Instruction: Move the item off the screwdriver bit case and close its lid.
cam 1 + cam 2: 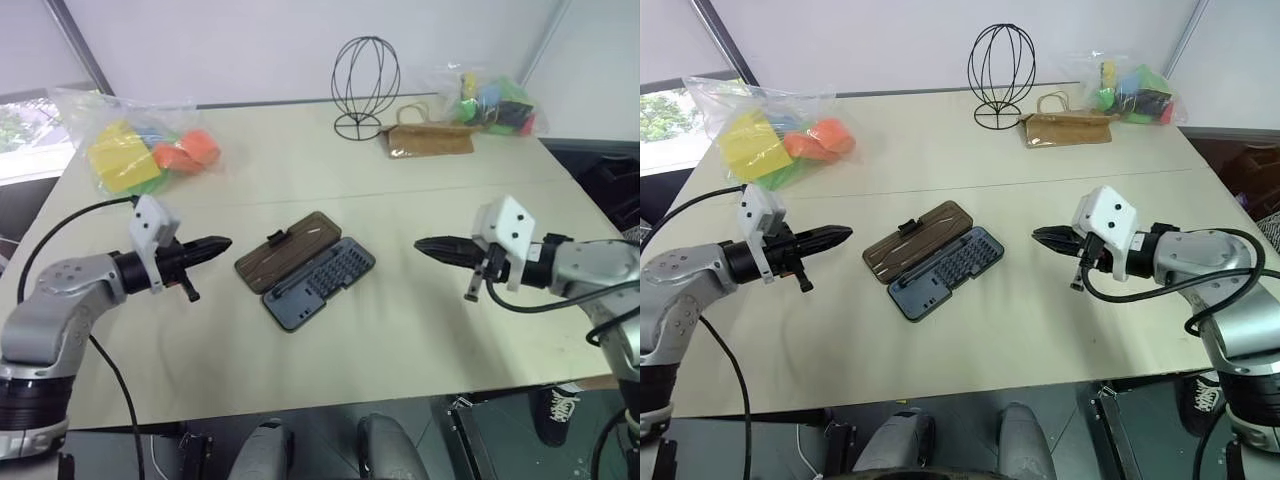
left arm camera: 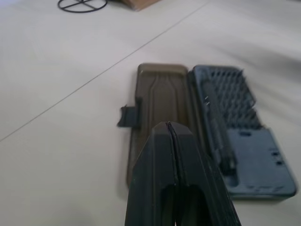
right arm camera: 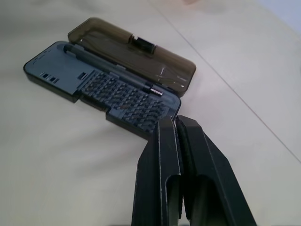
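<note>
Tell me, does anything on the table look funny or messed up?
Only the screwdriver bit case: it sits slanted on the table, and its lid is flopped fully open, lying flat beside the tray. Nothing looks spilled or broken.

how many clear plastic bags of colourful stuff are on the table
2. One bag lies at the table's far left corner, holding yellow, green and orange pieces. The other bag sits at the far right, behind the brown paper bag.
</note>
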